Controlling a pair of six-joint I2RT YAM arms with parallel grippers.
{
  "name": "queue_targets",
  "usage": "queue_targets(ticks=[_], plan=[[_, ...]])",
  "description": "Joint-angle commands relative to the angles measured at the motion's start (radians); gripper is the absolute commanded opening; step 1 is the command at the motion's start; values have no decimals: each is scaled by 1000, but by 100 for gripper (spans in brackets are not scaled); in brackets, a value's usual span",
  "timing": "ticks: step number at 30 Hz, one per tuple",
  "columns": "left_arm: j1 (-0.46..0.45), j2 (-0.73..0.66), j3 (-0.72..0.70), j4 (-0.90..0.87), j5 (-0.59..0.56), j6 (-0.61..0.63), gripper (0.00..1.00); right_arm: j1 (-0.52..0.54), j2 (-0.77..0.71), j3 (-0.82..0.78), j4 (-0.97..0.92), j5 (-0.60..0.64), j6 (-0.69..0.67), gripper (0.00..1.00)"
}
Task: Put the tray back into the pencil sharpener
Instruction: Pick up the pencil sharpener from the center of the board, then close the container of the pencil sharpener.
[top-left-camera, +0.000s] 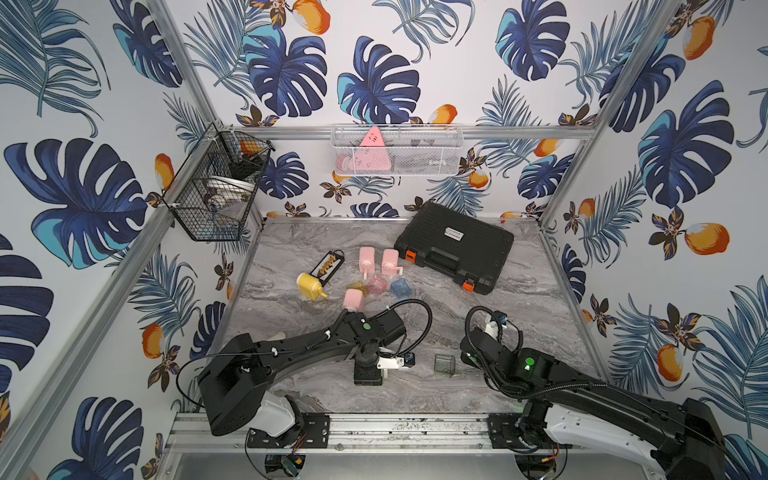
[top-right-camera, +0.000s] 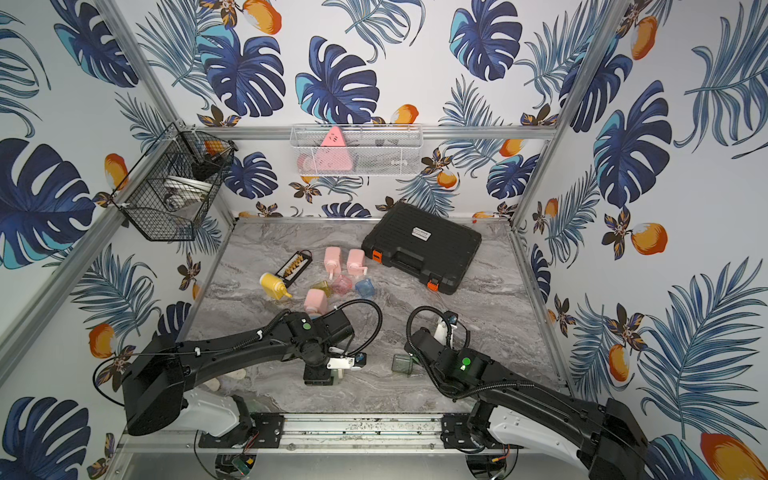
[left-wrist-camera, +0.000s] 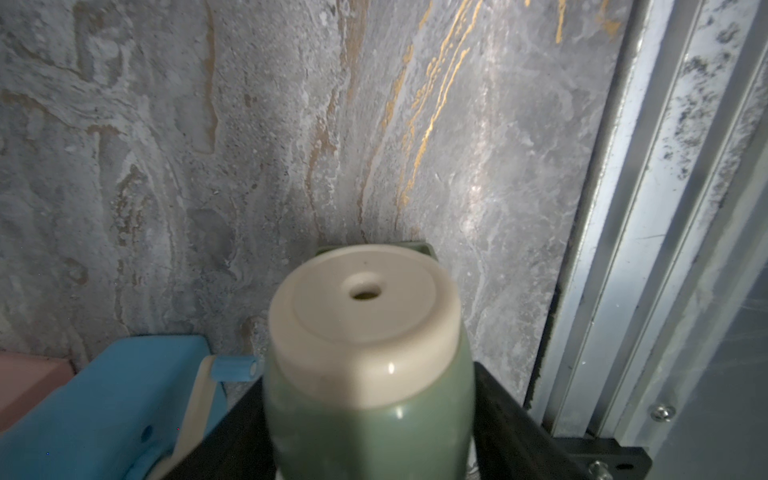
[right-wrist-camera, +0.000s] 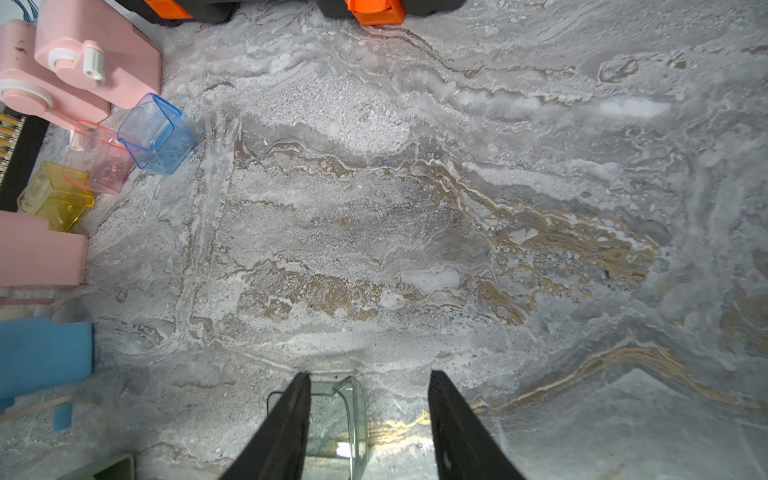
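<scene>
Closest to the left wrist lens: green pencil sharpener (left-wrist-camera: 370, 436), cream cap with its pencil hole facing the lens. Pinched on both flanks by the black fingers (left-wrist-camera: 498, 407) of the left gripper (left-wrist-camera: 368, 386), near the front rail (left-wrist-camera: 623, 249) of the marble table (left-wrist-camera: 249, 124). Just beside it, blue sharpener (left-wrist-camera: 104, 407) with white crank.

Clear greenish tray (right-wrist-camera: 332, 415) resting on the table, apart from the green pencil sharpener, toward the right arm; visible in both top views (top-left-camera: 444, 365) (top-right-camera: 402, 364). Right gripper (right-wrist-camera: 370, 374) over it, fingers spread, one finger crossing the tray, nothing pinched.

Farther back: blue tray (right-wrist-camera: 156, 133), pink tray (right-wrist-camera: 102, 160) and yellow tray (right-wrist-camera: 56, 195) clustered by pink sharpeners (right-wrist-camera: 99, 62). Beyond those, black case (top-left-camera: 455, 247) with orange latches.
</scene>
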Motion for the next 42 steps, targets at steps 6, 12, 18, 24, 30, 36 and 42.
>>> queue_targets(ticks=[6, 12, 18, 24, 30, 36, 42], plan=[[-6, 3, -1, 4, 4, -6, 62, 0, -2, 1, -20, -1, 1, 49], [-6, -15, 37, -4, -5, -25, 57, -2, -10, -2, -39, -16, 15, 49], [-30, 10, 113, 50, 1, -97, 52, -14, -33, -37, -55, -88, 44, 49], [-86, 98, 178, 121, -29, -103, 51, -77, -48, -48, -43, -222, 41, 49], [-118, 212, 256, 129, -69, -108, 52, -156, -57, -88, 63, -416, -39, 48], [-123, 269, 283, 135, -67, -103, 57, -191, -27, -121, 135, -500, -75, 46], [-121, 301, 278, 151, -44, -102, 62, -225, 28, -154, 213, -562, -84, 45]])
